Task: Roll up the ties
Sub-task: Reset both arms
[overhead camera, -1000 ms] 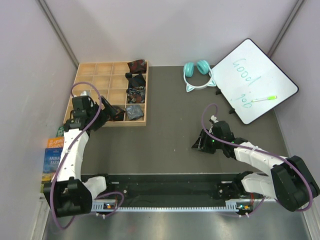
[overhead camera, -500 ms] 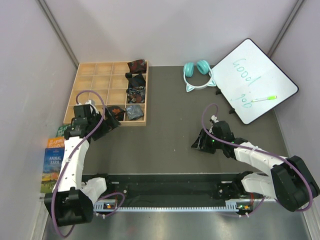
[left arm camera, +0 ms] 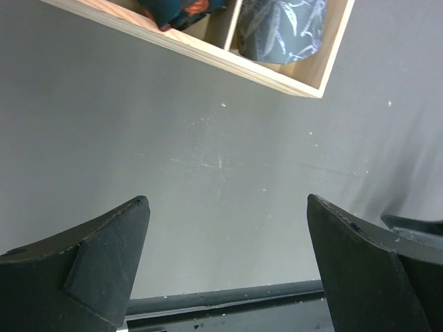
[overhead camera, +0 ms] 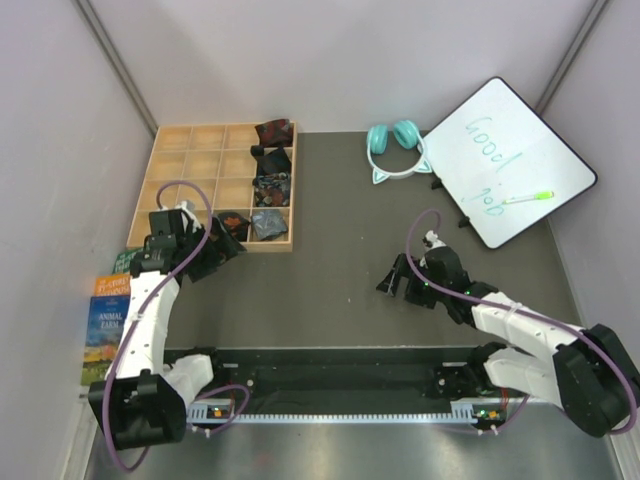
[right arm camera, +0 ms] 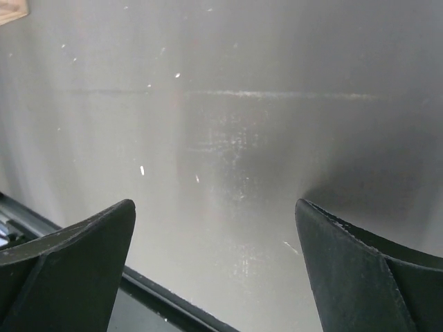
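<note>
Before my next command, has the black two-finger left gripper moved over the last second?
Yes. The left gripper has backed off the wooden grid tray, downward in the top view, jaws open.

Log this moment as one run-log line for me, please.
left gripper: open, empty, near tray | right gripper: open, empty, over table | ties: five rolled in tray | loose: none seen
</note>
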Action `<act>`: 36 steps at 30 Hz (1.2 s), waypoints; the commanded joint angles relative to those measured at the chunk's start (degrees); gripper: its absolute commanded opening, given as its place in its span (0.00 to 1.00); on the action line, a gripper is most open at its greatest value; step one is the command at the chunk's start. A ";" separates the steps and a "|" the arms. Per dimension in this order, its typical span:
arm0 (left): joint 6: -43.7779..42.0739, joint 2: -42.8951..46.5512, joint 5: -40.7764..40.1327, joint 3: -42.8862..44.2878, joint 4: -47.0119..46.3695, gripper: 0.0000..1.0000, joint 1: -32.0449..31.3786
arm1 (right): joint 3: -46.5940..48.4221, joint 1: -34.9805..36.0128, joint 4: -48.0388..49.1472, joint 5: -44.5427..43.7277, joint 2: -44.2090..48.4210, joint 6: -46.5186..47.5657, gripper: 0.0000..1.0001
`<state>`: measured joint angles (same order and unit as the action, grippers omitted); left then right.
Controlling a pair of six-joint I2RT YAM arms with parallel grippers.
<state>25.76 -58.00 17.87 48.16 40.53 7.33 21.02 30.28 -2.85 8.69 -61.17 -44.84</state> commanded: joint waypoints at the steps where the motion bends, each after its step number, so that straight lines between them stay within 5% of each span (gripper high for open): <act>1: -0.45 0.61 3.13 -0.79 -2.91 0.99 -0.04 | 1.83 0.92 -0.14 -3.41 -0.27 -0.77 0.99; 14: -0.10 -0.72 4.37 -1.66 -4.05 0.99 -0.04 | 4.65 0.92 -1.37 -1.57 1.84 -1.65 0.99; 23: 0.69 -2.64 0.43 -1.49 -4.14 0.99 -0.13 | -0.97 0.92 6.46 0.37 8.70 -1.39 0.99; 29: 0.96 -1.60 -12.04 -5.07 -14.05 0.99 -0.13 | -2.55 1.01 8.73 1.68 11.14 0.01 0.99; 36: -1.57 7.97 -12.51 -10.89 -25.68 0.98 -0.21 | -8.10 1.09 15.43 -2.17 23.16 2.99 0.99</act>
<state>26.57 -56.71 7.31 38.65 25.06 7.29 13.02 30.65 6.85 9.87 -44.75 -45.28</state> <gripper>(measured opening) 0.991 0.987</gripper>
